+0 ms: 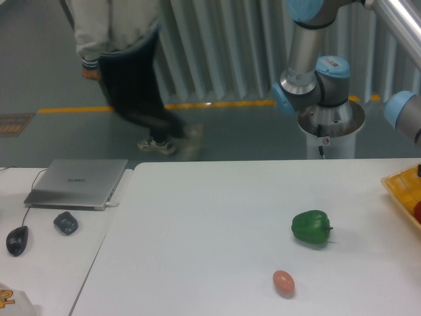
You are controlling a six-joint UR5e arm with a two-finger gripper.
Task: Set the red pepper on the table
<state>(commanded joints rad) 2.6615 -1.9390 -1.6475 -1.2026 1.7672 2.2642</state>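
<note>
The large white table (pixel 217 230) fills the lower part of the camera view. At its far right edge stands a yellow tray (pixel 402 187), cut off by the frame. A small red patch (pixel 418 210) shows inside the tray at the frame's edge; too little of it shows to tell whether it is the red pepper. The robot arm (pixel 316 79) rises behind the table at the upper right, and another joint (pixel 404 112) leads out of the frame to the right. The gripper is out of view.
A green bell pepper (pixel 311 227) and a small pinkish-orange egg-shaped object (pixel 283 282) lie on the table's right half. A smaller white desk at left holds a grey laptop (pixel 77 183), a mouse (pixel 18 239) and a dark object (pixel 66 222). A person (pixel 125 66) walks behind.
</note>
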